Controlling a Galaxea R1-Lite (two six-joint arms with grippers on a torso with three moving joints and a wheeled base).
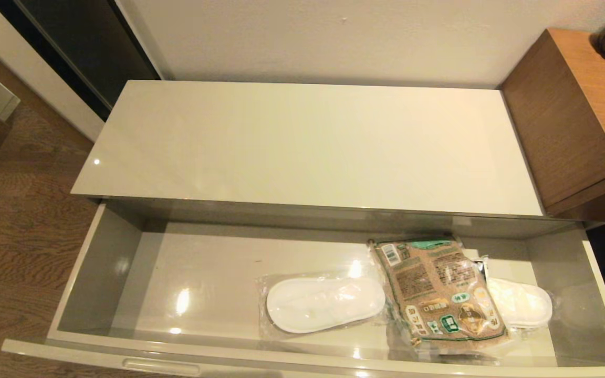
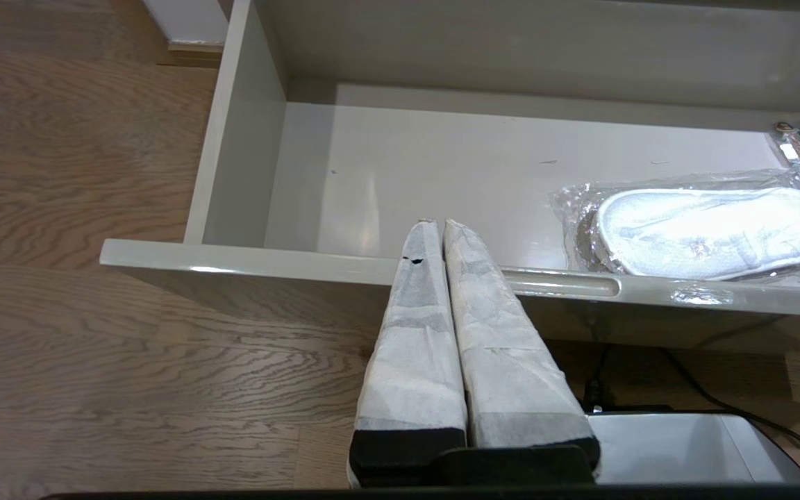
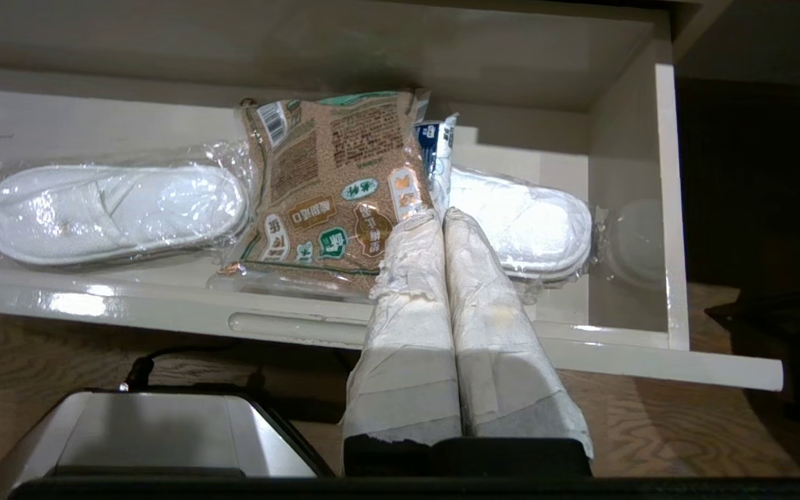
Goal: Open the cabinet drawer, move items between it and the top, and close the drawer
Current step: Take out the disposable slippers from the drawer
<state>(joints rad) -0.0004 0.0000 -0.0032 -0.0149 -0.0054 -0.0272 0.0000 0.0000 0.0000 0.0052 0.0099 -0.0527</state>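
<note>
Now the cabinet drawer (image 1: 97, 273) stands pulled fully out beneath the top (image 1: 302, 142), and all the goods sit toward its 3 o'clock end. Both arms wait in front of the drawer, neither in the head view: the left gripper (image 2: 435, 222) has its taped fingers pressed together, holding nothing, poised over the front rail beside a handle slot (image 2: 560, 283); the right gripper (image 3: 435, 214) is likewise pinched tight and empty, hovering by the grain bag (image 1: 436, 294).

Here is the risk, as I judge it: the grain bag overlaps the right slippers (image 1: 520, 302) and a tissue pack (image 3: 438, 149) peeking from beneath, so a grab there could drag a neighbour along. That slick wrap on the left slippers (image 1: 323, 303) could also slide out of a pinch.

The bag's long axis runs roughly 11 to 5 o'clock; both slipper packs lie along the drawer's length, 9 to 3.
</note>
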